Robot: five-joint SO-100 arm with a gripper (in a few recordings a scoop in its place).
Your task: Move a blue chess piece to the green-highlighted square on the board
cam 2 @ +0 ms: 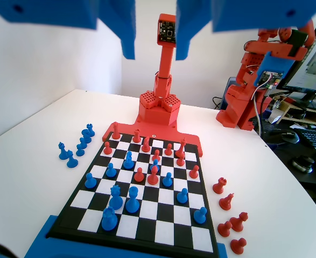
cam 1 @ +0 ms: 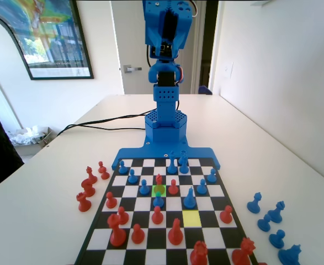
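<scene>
Over the board [cam 2: 61,228] the gripper [cam 2: 155,40] hangs high, its two jaws parted with nothing between them, so the arm looks parked above play rather than committed to any piece. From the fixed view the green-highlighted square [cam 1: 159,190] lies near the middle of the board, with a duller yellow square [cam 1: 191,218] two files to the right and nearer the camera. The blue chess piece [cam 1: 190,198] with the slim pointed tip stands between them, on the square just beyond the yellow one; I take it for the one meant to move, since it is tall and has room around its top for the jaws. A blue pawn [cam 1: 158,200] stands right at the near edge of the green square and a red bishop on the square itself, so the target is tightly hemmed in and any set-down will need care. Captured red pieces [cam 1: 87,187] and blue pieces [cam 1: 272,221] sit off the board on the table [cam 1: 261,143], out of the way.
</scene>
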